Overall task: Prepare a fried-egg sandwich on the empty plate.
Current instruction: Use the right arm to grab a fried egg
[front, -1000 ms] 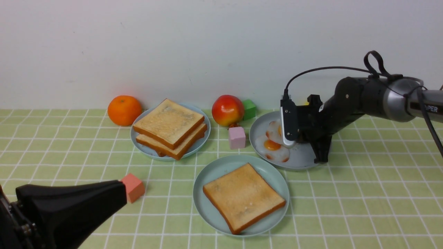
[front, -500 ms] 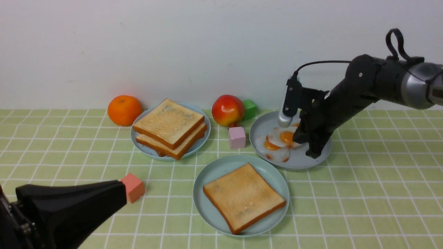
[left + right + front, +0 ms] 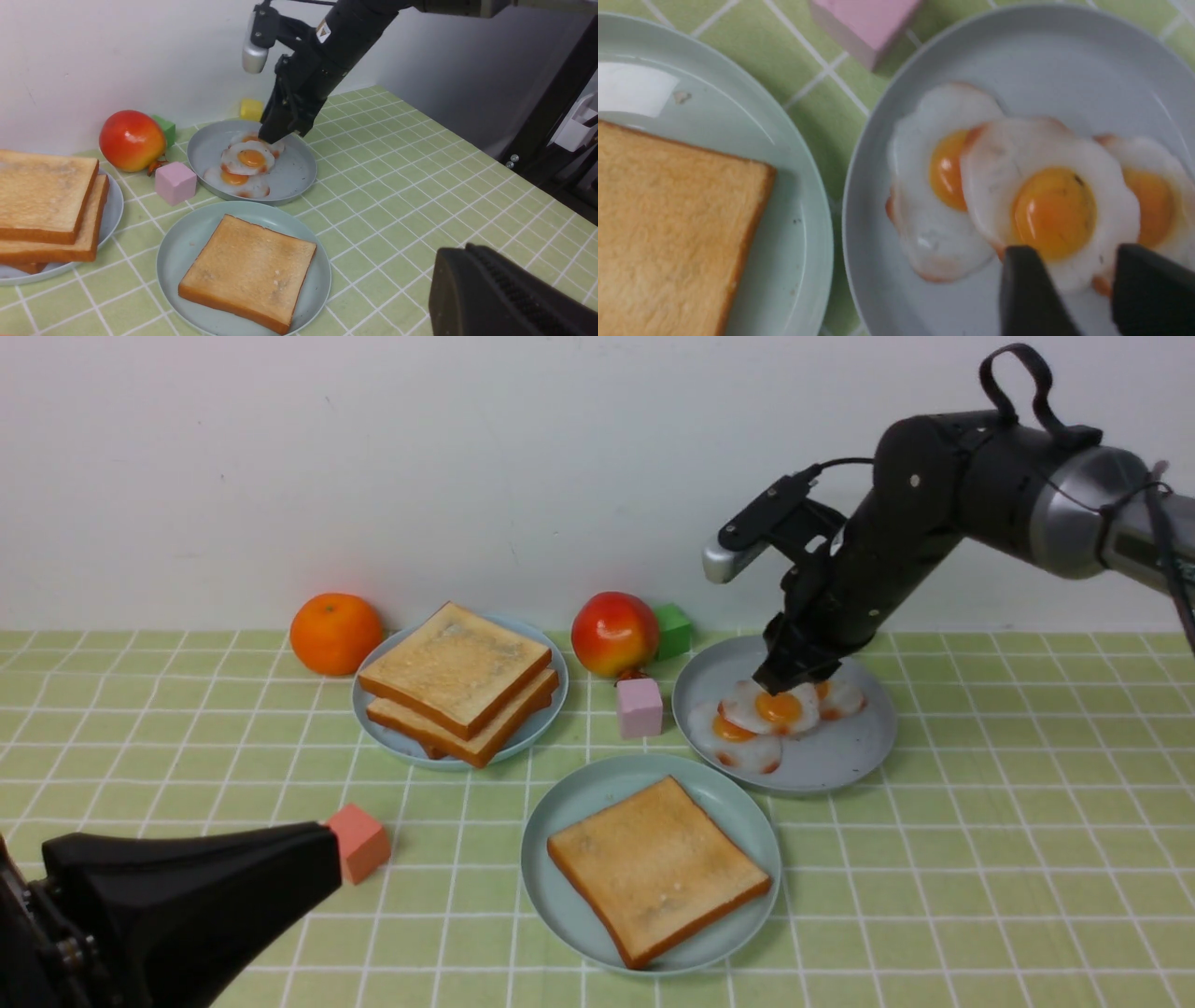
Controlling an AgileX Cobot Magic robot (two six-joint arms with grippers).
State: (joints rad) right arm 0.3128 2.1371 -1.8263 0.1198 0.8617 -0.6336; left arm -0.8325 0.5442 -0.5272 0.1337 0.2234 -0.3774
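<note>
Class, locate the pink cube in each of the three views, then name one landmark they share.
Front view: pink cube left of the egg plate.
Left wrist view: beside apple and egg plate.
Right wrist view: cropped at the edge, beside that plate.
Shared landmark: the egg plate.

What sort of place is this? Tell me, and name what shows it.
Probably a robot test bench staged as a kitchen, not a real one: a checked cloth against a bare wall, glossy fried eggs and toast on plates, and a pink block beside them.
</note>
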